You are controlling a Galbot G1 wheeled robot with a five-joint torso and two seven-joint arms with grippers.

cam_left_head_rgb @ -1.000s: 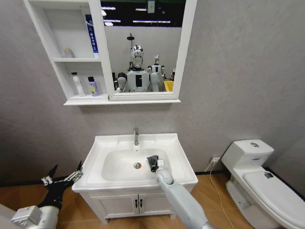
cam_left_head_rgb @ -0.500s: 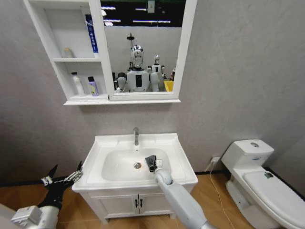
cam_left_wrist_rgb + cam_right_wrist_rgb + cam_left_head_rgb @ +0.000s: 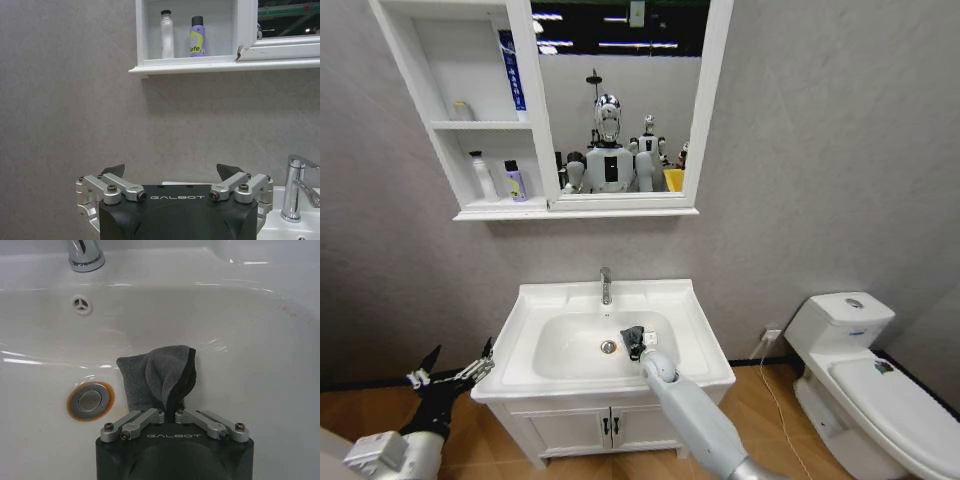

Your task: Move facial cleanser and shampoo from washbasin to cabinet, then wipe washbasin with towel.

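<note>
The white washbasin (image 3: 692, 318) stands below the wall-hung cabinet (image 3: 430, 125). Inside its bowl, my right gripper (image 3: 638, 345) is shut on the dark grey towel (image 3: 157, 377), pressing it on the bowl floor just beside the drain (image 3: 90, 400). The towel (image 3: 632, 335) bunches up in front of the right gripper (image 3: 170, 413). On the cabinet's lowest shelf stand a white bottle (image 3: 480, 175) and a purple bottle (image 3: 515, 182); I cannot tell which is cleanser or shampoo. My left gripper (image 3: 450, 372) hangs open and empty, low and to the left of the basin, also seen at left gripper (image 3: 171, 171).
A chrome tap (image 3: 606, 285) rises at the basin's back rim. A white toilet (image 3: 860, 370) sits to the right. The two-door vanity (image 3: 610, 428) is under the basin. A blue tube (image 3: 508, 70) stands on an upper shelf beside the mirror (image 3: 620, 100).
My right gripper has slid the towel a little to the left across the bowl, closer to the drain. The left arm has not moved.
</note>
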